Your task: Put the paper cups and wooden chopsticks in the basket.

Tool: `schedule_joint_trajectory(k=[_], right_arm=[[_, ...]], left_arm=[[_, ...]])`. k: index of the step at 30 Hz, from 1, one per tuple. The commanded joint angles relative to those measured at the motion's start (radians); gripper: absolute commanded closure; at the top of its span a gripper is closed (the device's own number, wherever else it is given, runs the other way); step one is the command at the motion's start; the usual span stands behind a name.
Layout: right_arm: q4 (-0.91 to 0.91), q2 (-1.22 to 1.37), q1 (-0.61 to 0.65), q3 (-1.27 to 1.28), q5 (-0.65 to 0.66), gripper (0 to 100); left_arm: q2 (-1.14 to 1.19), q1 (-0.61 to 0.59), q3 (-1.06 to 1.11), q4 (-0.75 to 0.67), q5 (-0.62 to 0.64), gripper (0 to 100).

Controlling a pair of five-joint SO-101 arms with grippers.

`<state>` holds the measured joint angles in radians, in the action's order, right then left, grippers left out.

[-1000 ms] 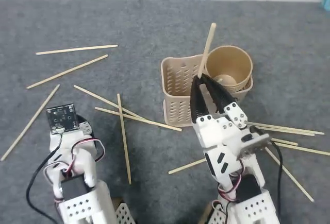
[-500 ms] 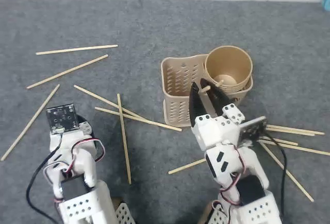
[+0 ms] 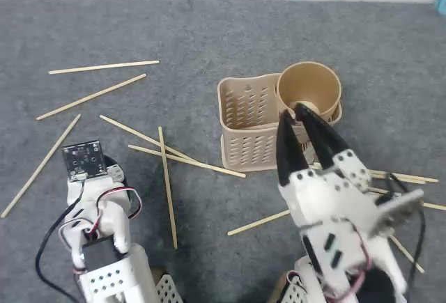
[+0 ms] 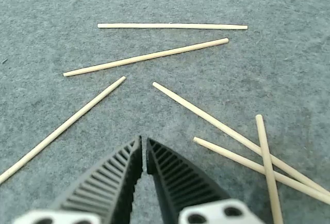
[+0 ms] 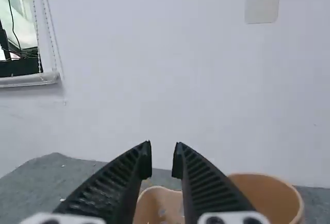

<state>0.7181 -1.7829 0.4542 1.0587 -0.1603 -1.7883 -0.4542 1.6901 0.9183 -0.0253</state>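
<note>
Where the basket (image 3: 244,136) stands, a paper cup (image 3: 308,82) sits inside.

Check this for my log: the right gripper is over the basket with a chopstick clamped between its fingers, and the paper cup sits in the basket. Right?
Not quite. The right gripper clamps nothing: the right wrist view shows its fingers slightly apart with nothing between them. The rest stands: it is over the basket, and the paper cup sits in it.

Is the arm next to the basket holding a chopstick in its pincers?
No: the right gripper has its fingers slightly apart, and the gap between them shows bare wall, with nothing held.
</note>
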Motion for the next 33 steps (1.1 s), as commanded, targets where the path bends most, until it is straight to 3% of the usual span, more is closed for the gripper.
schedule_joint_trajectory(k=[1, 11, 14, 18, 26, 33], right_arm=[[0.179, 0.061, -0.054, -0.178, -0.014, 90.7], [0.641, 0.461, -0.447, -0.529, -0.008, 90.7], [0.722, 0.579, -0.529, -0.562, 0.084, 90.7], [0.789, 0.728, -0.613, -0.56, 0.201, 90.7], [0.805, 1.001, -0.816, -0.56, 0.313, 91.2], [0.779, 1.253, -0.849, -0.562, 0.631, 90.9]], left_arm=[[0.008, -0.005, -0.004, 0.003, -0.008, 99], [0.008, -0.005, -0.004, 0.003, -0.008, 99], [0.008, -0.005, -0.004, 0.003, -0.008, 99], [0.008, -0.006, -0.004, 0.003, -0.008, 99], [0.008, -0.006, -0.004, 0.005, -0.052, 99], [0.009, -0.006, -0.004, 0.005, -0.054, 99]])
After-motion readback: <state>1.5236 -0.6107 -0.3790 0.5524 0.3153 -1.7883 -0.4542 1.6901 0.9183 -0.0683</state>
